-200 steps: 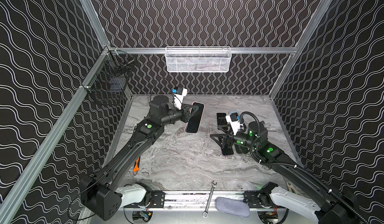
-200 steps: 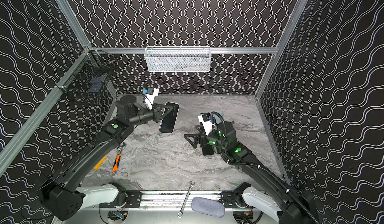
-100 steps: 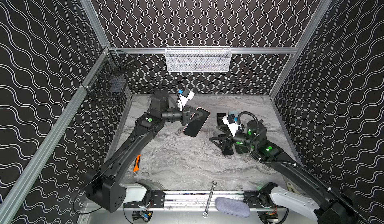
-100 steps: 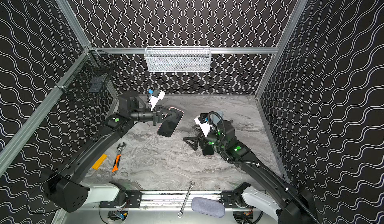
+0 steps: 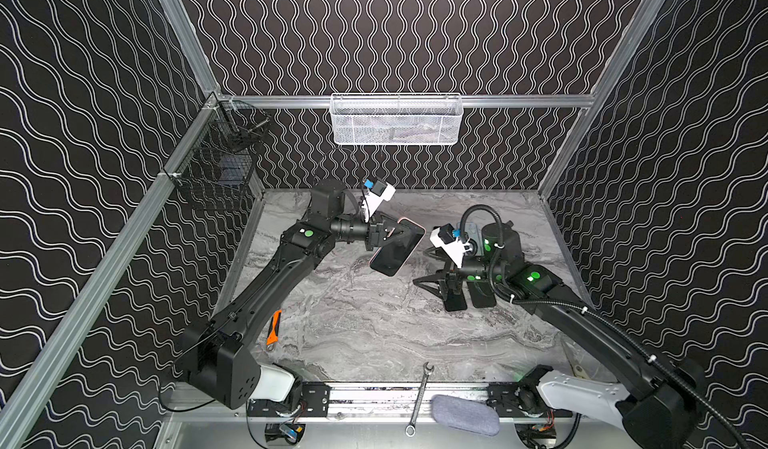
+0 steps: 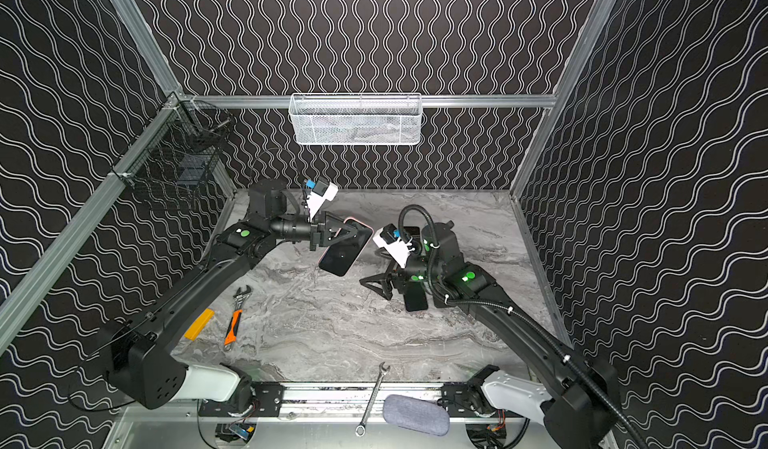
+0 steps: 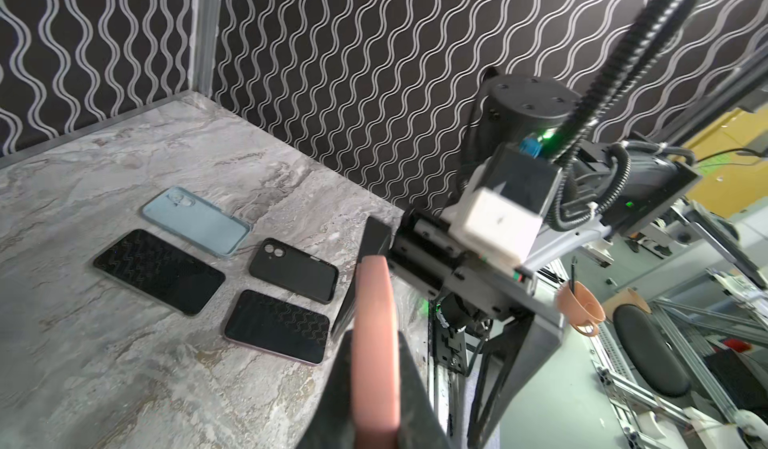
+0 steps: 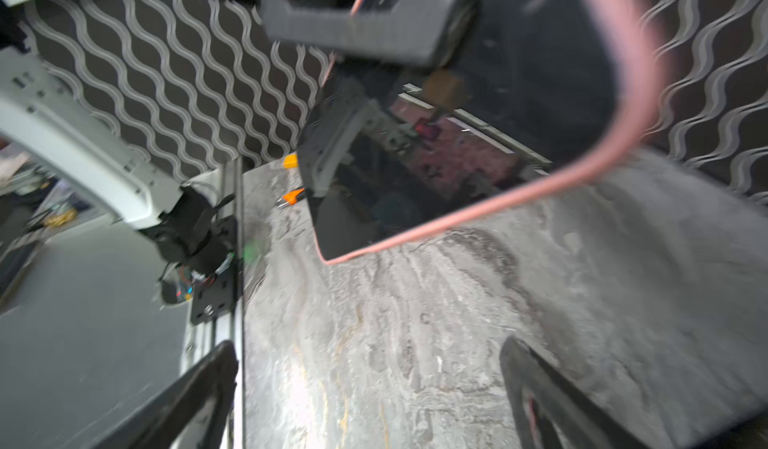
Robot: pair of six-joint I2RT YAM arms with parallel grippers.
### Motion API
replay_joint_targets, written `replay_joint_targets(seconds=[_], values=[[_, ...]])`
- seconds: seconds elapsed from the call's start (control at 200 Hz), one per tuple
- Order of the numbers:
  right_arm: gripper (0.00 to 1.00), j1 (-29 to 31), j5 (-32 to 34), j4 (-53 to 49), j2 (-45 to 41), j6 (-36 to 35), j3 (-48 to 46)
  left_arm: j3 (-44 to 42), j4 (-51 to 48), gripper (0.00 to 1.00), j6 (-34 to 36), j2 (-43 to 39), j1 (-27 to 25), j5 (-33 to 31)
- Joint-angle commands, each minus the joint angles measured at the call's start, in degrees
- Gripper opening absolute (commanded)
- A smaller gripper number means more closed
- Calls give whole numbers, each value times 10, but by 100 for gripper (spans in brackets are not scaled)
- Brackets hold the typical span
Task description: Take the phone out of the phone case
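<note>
The phone (image 5: 395,253) (image 6: 345,255), dark screen facing up, sits in a pink phone case (image 8: 540,193) and hangs tilted above the middle of the table. My left gripper (image 5: 401,235) (image 6: 353,233) is shut on its far end. In the left wrist view the pink case edge (image 7: 374,343) runs between the left gripper (image 7: 374,339) fingers. My right gripper (image 5: 422,266) (image 6: 370,268) stands open just right of the phone, apart from it. In the right wrist view the phone (image 8: 457,168) hangs beyond the right gripper (image 8: 365,384), with nothing between the fingers.
Two bare phones (image 7: 158,270) (image 7: 276,326), a light blue case (image 7: 195,220) and a black case (image 7: 293,274) lie under the right arm. An orange-handled wrench (image 6: 235,318), a yellow block (image 6: 199,323), a spanner (image 5: 419,401) and a grey pouch (image 5: 463,413) lie near the front. Baskets (image 5: 397,120) (image 5: 216,172) hang on the walls.
The left arm has swung the cased phone from upright to a slant and carried it toward the middle. The right gripper has shifted slightly toward it.
</note>
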Motion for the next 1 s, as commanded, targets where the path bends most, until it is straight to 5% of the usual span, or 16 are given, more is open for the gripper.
replay_joint_targets(seconds=[0.0,0.31,0.996], values=[[89,16,-42,-54,18,-50,31,9,40,0,-3,4,0,39],[83,64,35,-49,54,-46,44,5,58,0,-15,-4,0,54],[57,86,42,-7,70,-32,54,-18,90,0,-50,-11,-18,56]])
